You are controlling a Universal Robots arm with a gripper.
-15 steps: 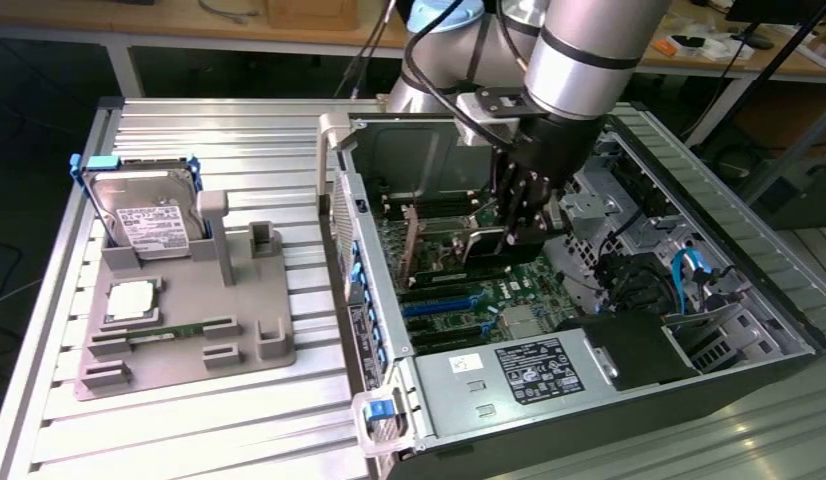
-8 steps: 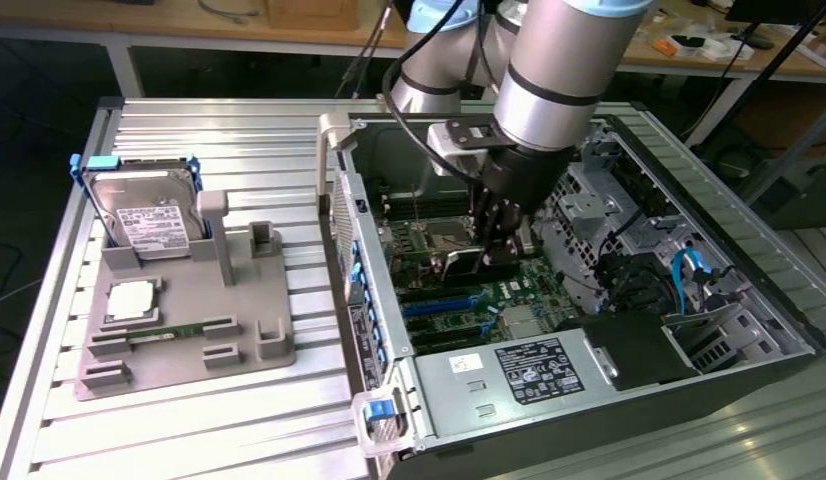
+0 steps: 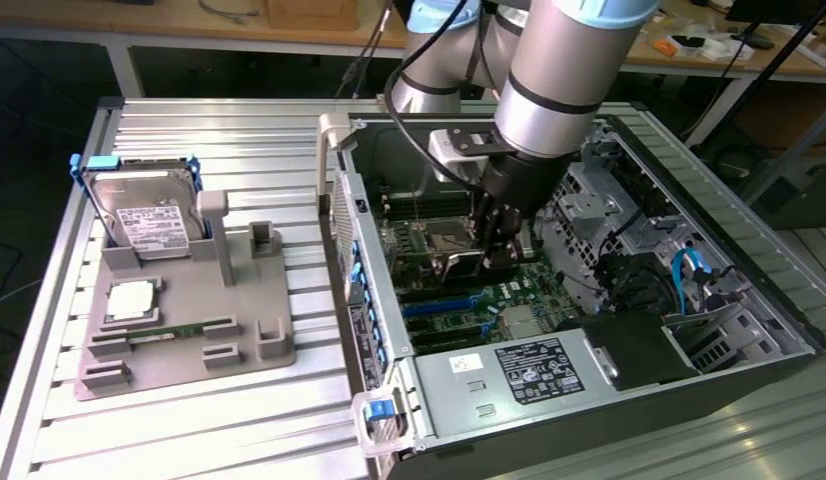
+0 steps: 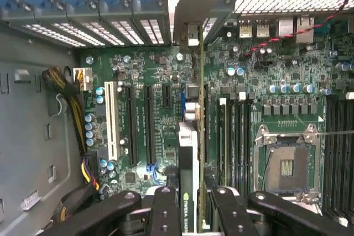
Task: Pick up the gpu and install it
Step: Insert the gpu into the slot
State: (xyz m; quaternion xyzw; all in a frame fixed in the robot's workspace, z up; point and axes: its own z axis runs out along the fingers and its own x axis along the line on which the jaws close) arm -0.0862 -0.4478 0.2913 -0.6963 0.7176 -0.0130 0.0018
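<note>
Jaws are clenched on the gpu, the card standing on edge between the two black fingers inside the open computer case. It sits over the green motherboard, with the black expansion slots and the white slot on one side and the CPU socket on the other; whether its lower edge touches a slot I cannot tell. In the exterior view the arm reaches down into the case. On the counter, toward the exterior view's left, a grey holder carries an upright hard drive and a green memory stick.
</note>
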